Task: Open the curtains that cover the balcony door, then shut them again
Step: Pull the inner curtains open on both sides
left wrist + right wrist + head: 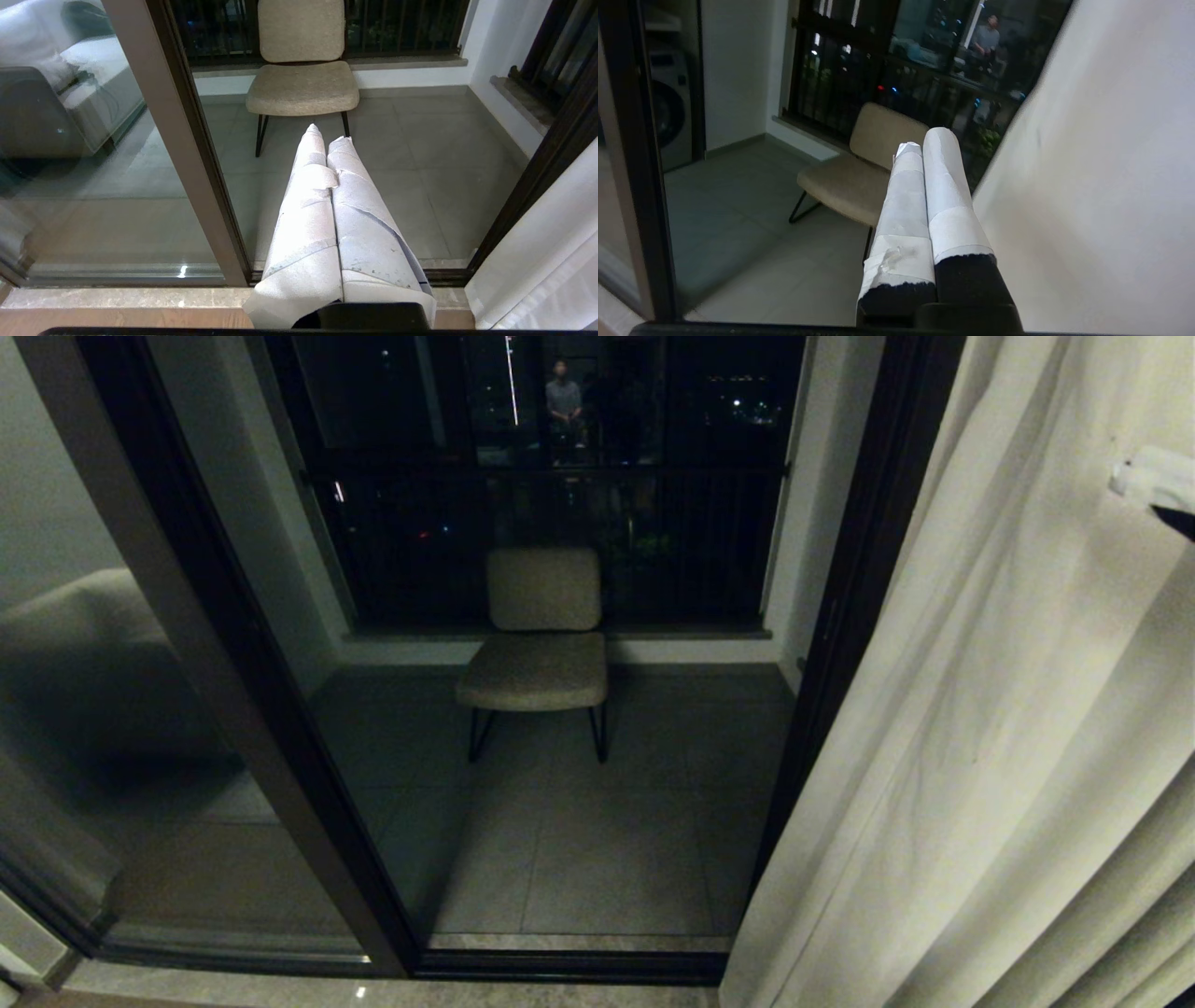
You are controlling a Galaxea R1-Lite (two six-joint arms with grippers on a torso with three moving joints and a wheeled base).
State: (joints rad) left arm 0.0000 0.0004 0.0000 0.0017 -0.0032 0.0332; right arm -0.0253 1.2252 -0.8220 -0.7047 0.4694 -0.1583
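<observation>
Cream curtains (1111, 163) just beside the right tool (924, 140), fingers pressed together, empty.

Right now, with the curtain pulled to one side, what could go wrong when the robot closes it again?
1. The right gripper is shut with no fabric between its fingers, beside the curtain. If it only pushes, the cloth may slip past it.
2. The curtain hangs bunched in thick folds at the right door frame; a pull might move only the outer fold.
3. The gripper sits high at the head view's right edge, so its contact with the cloth is hard to watch.
</observation>
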